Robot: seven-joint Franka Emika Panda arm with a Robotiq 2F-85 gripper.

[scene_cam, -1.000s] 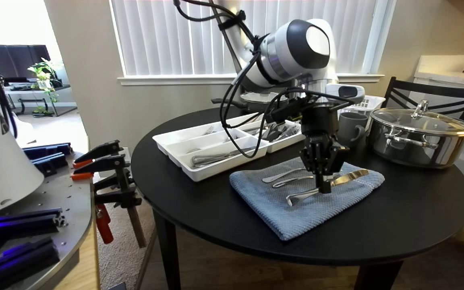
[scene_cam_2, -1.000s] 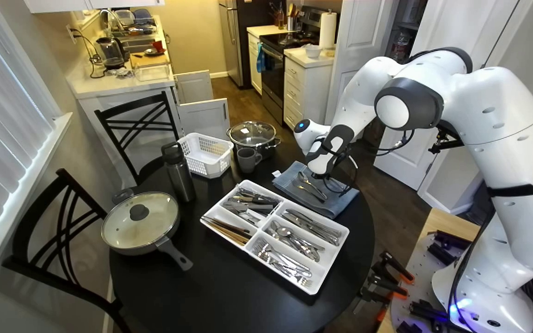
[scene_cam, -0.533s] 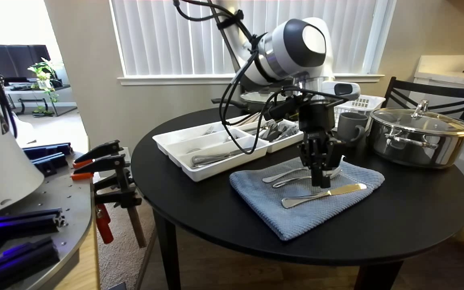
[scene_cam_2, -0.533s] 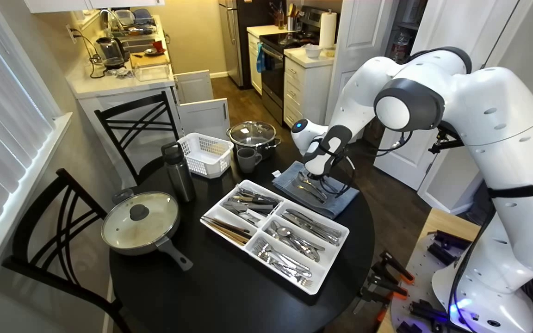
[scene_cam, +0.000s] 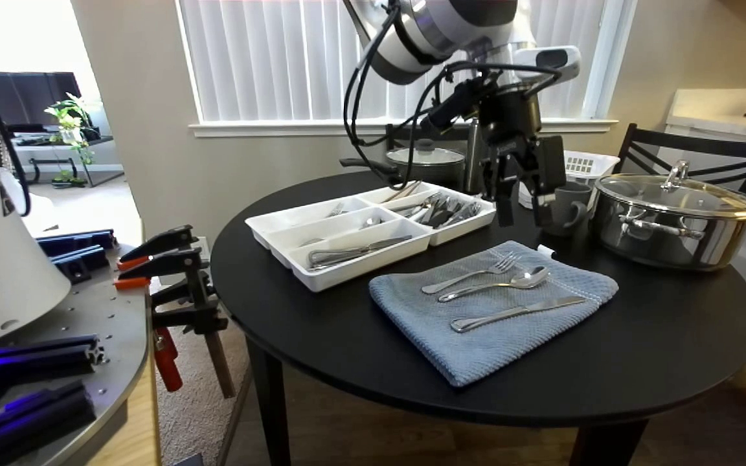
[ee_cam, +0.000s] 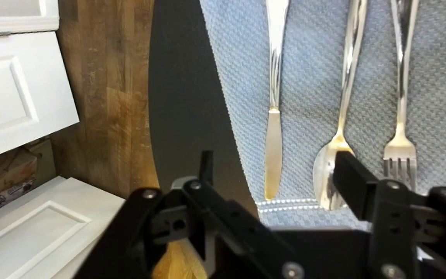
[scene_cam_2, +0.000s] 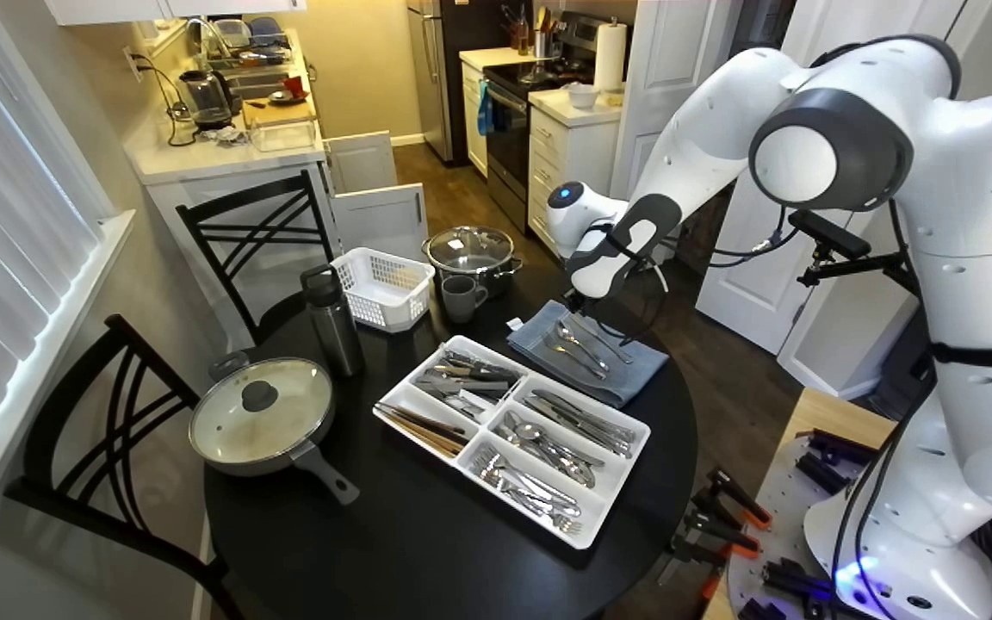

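The gripper [scene_cam: 524, 208] has let go and lifted: a second ago it was down around the knife [ee_cam: 273, 151], and now it hangs well above the folded blue cloth [scene_cam: 425, 330], its fingers spread apart with nothing between them. The knife lies flat and loose on the cloth, running alongside the long edge nearest the rim of the round black table [scene_cam: 347, 343], with its blade tip at the stitched hem [ee_cam: 296, 205]. That suggests the setting-down of this piece is finished. With the gripper raised, the knife shows in both exterior views, as does the spoon [ee_cam: 335, 149], which lies in the middle, and the fork [ee_cam: 400, 145], on the side toward the edge facing the white cutlery tray [scene_cam: 373, 262]. All three rest roughly side by side, apart from one another, and the gripper touches none of them.
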